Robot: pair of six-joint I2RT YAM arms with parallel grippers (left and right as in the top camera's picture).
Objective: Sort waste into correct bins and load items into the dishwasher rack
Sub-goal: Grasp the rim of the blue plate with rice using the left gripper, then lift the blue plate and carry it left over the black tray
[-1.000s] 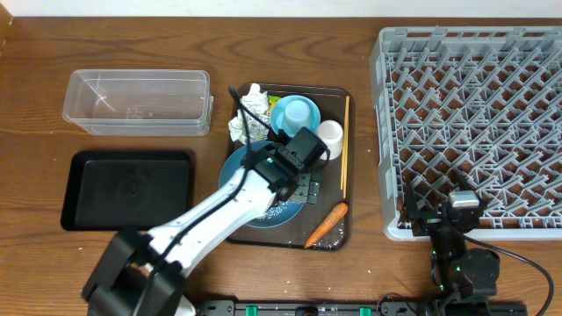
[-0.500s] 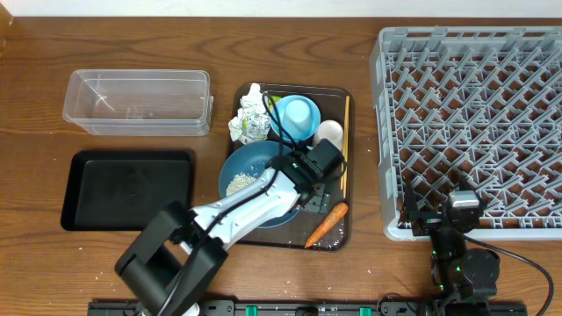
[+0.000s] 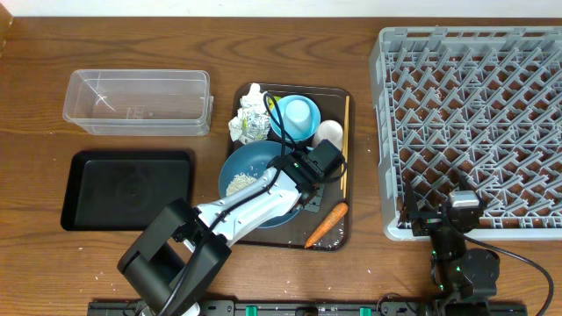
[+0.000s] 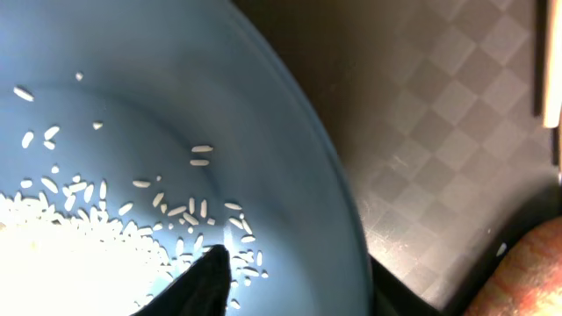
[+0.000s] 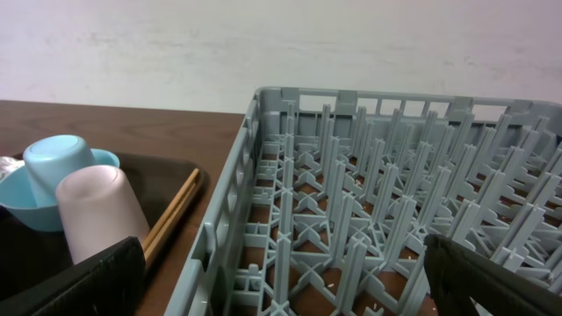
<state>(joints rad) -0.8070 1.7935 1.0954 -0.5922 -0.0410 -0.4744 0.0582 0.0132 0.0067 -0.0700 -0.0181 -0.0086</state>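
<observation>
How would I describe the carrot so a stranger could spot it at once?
Find the big grey dishwasher rack; left of it lies a dark brown tray. In the tray corner nearest the rack and robot, beside the blue plate, is the carrot: the only orange thing, slim and tapered.

Rice (image 3: 237, 184) on blue plate (image 3: 239, 162); carrot (image 3: 327, 224) beside, seemingly apart

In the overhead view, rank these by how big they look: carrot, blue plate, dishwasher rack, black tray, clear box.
1. dishwasher rack
2-3. black tray and clear box: too alike to rank
4. blue plate, partly hidden
5. carrot
</observation>
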